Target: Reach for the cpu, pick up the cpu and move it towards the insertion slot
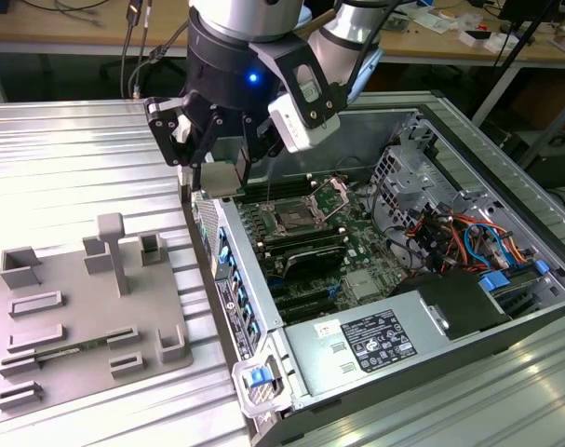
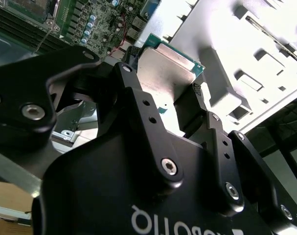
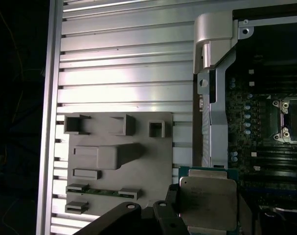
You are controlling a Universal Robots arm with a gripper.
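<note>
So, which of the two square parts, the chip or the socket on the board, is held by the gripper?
The chip: the gripper holds it above the case's edge. The socket sits on the green board, untouched.

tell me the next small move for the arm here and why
Probably a short carry toward the exterior view's right. The pincer is shut on the cpu, held in the air over the case's edge, while the insertion slot lies open further right on the motherboard, so the chip isn't above it yet.
</note>
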